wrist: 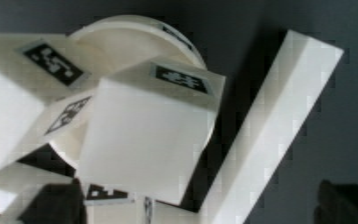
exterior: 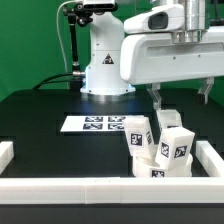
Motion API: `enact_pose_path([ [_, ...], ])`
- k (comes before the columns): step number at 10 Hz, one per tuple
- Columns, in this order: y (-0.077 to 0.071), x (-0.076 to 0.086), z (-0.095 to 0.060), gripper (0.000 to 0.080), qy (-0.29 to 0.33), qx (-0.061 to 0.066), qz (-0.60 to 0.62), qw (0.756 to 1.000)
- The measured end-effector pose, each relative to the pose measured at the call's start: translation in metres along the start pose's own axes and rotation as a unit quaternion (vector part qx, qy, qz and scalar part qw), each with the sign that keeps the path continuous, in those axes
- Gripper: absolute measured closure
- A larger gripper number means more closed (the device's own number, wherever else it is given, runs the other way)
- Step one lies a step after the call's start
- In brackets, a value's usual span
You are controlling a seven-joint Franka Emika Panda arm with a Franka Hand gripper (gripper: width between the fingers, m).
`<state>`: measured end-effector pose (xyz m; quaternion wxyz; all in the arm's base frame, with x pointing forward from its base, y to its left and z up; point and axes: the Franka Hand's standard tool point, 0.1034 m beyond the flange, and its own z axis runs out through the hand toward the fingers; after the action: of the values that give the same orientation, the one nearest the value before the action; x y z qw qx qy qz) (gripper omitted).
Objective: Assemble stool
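The stool's parts lie bunched at the exterior view's right front corner. Several chunky white legs with black-and-white tags stand or lean together there: one, another, a third. In the wrist view a large leg fills the middle, and the round seat shows partly behind it. My gripper hangs open above the cluster, touching nothing. Its dark fingertips frame the wrist view, with the gripper over the leg pile.
White border rails run along the left, the front and the right; one rail lies right beside the legs. The marker board lies flat mid-table. The robot's base stands at the back.
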<state>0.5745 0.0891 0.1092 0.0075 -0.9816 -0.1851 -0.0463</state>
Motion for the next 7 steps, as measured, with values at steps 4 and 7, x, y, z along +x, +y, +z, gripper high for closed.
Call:
enact_pose_path([
  [4,0.0061,-0.0015,0.0000,0.0150,-0.004,-0.009,-0.135,0.991],
  [7,0.0095,-0.0049,0.0034,0.0150,-0.012,-0.020,-0.274,0.961],
])
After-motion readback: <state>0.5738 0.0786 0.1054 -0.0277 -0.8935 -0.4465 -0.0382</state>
